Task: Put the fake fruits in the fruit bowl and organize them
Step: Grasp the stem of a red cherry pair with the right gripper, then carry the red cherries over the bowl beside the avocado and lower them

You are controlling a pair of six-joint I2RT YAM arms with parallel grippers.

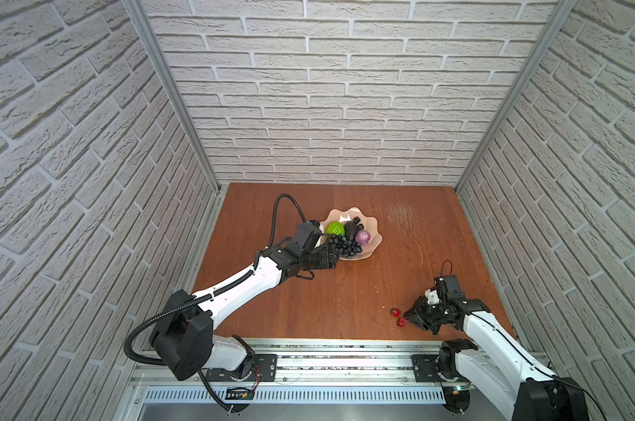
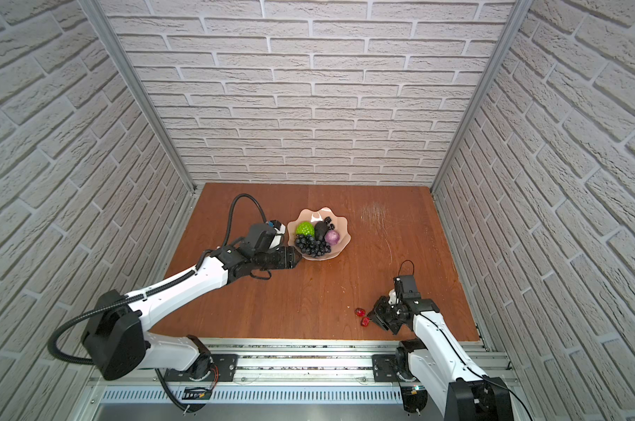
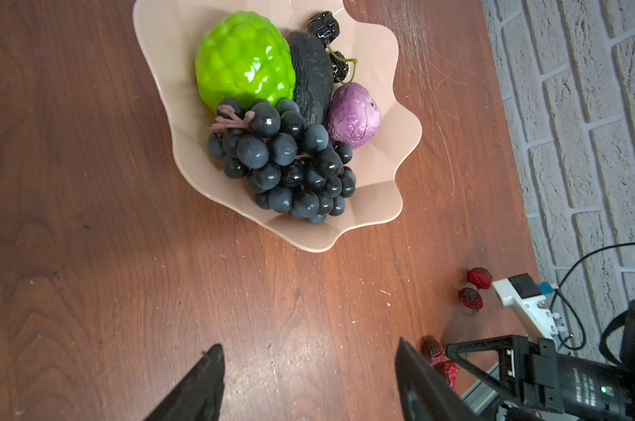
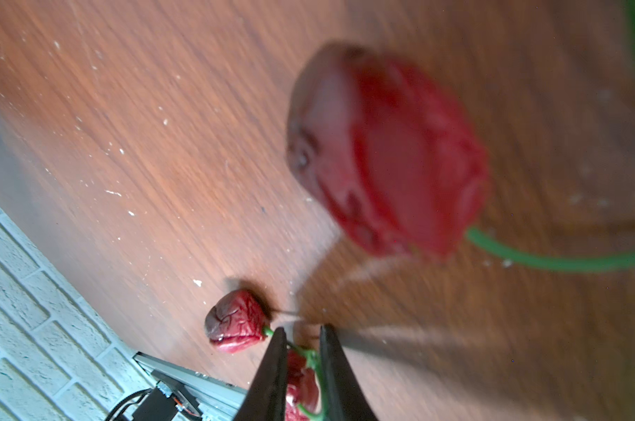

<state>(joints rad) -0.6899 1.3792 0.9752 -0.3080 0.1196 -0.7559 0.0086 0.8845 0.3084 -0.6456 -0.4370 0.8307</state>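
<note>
The fruit bowl (image 1: 347, 215) stands centre-rear on the tabletop (image 1: 345, 299). Within it: grape bunch (image 1: 345, 246) at the front, bumpy round fruit (image 1: 335, 229) rear-left, avocado (image 1: 350, 229) in the middle, wrinkled round fruit (image 1: 363, 237) to the right, small berries (image 1: 357, 220) behind. The cherries (image 1: 395, 312) lie front-right on the tabletop, well apart from the fruit bowl, just left of the right pincer (image 1: 407, 319).

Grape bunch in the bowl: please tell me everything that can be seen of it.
The grape bunch is a cluster of many round, dark blue-black grapes, plastic-looking with small highlights. A pale pink stem stub shows at one end. It lies on its side inside the peach fruit bowl, near the rim, against the bumpy green fruit and the avocado, beside the purple fruit. Nothing grips it.
</note>
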